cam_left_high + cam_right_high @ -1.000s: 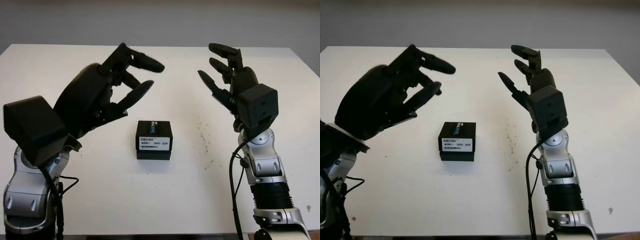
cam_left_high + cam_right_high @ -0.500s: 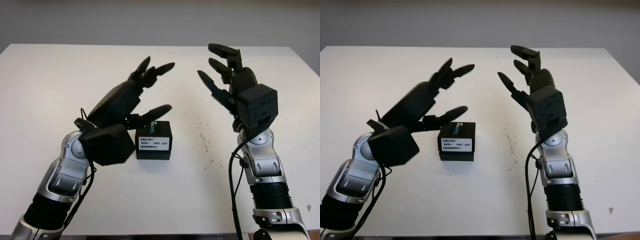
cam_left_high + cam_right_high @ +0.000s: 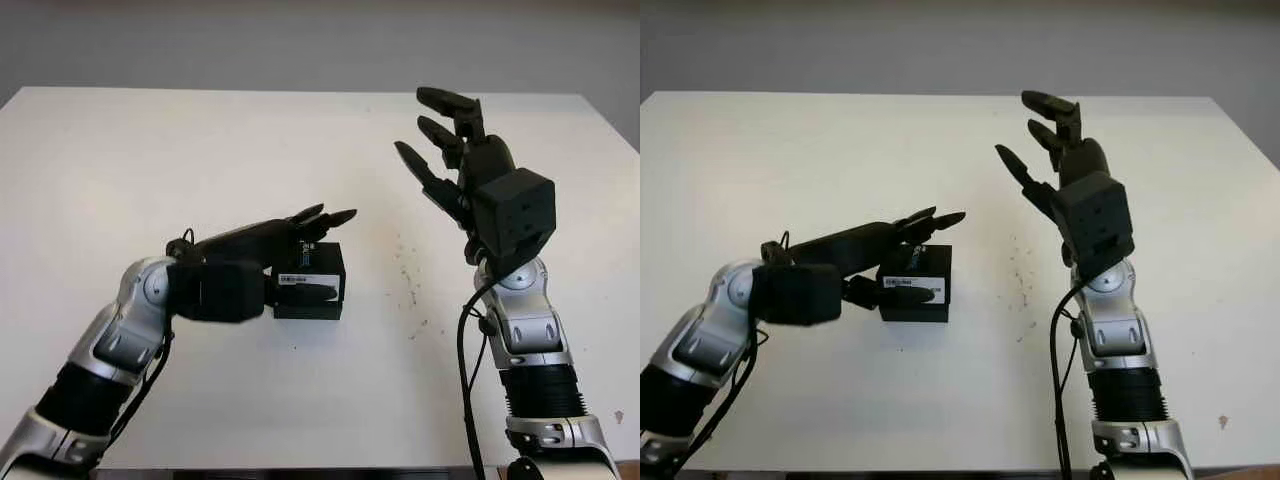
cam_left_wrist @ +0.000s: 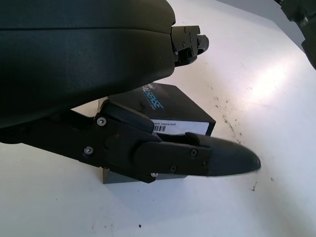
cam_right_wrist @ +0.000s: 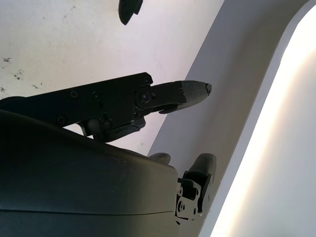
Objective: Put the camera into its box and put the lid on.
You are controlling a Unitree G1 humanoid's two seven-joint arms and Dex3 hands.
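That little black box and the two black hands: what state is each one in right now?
Small black cardboard box: closed with its lid on, sitting flat on the white table.
Left hand: low at the box, one finger over its top, another across its front label; not yet a closed grasp.
Right hand: open, raised above the table to the right of the box, holding nothing.

White tabletop (image 3: 150,150); small black box (image 3: 318,272) with white label lying near centre; dark specks (image 3: 408,285) at 3 o'clock of box.
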